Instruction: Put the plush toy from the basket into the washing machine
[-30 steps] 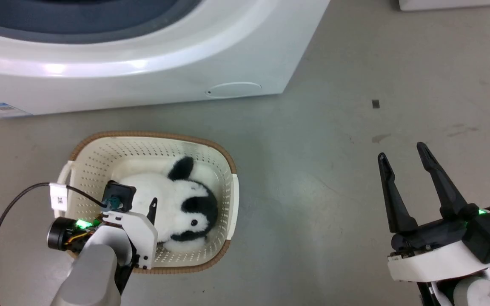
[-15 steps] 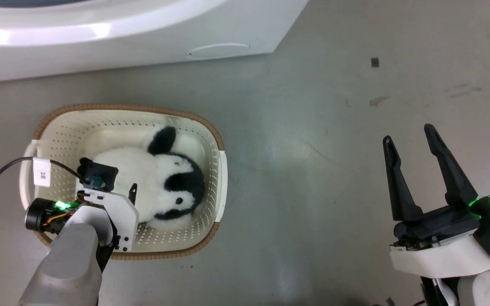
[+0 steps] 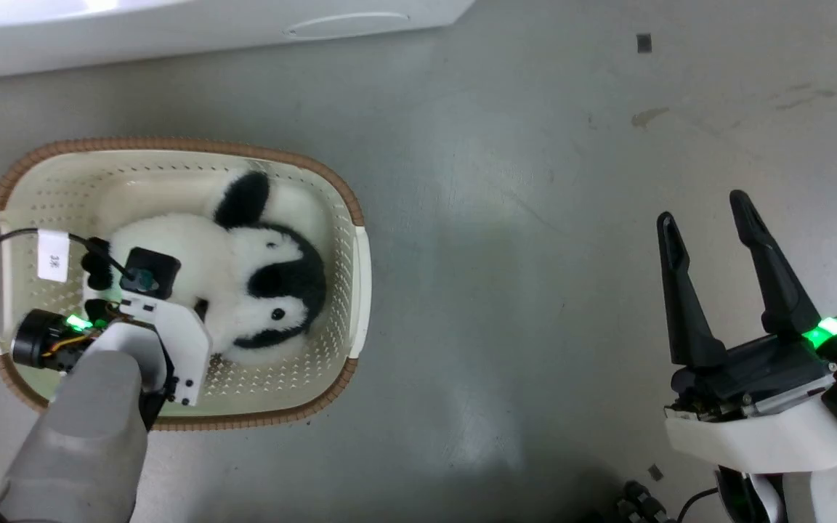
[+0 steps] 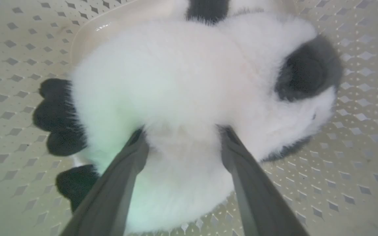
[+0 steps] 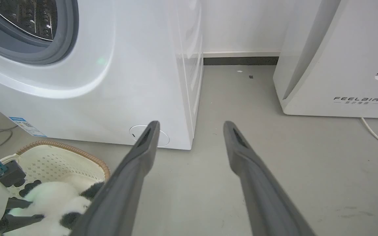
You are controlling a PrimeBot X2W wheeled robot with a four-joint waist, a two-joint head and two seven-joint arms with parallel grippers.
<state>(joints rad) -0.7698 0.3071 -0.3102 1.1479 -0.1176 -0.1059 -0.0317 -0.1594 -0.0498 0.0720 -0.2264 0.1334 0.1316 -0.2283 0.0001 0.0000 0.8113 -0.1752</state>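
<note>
Above grey floor [image 3: 498, 218], left hand [image 4: 182, 131] straddles plush toy [image 4: 182, 72]

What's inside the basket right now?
The plush toy lies in the basket, taking up most of it, with the left gripper open and straddling its white body. The basket floor beneath the toy is covered, so anything under it cannot be seen.

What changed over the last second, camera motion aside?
The left gripper came down onto the plush toy; its open fingers now sink into the white fur, not yet closed. The head view's shift is camera motion. The plush toy stays in the basket; the right gripper stays open over the floor.
</note>
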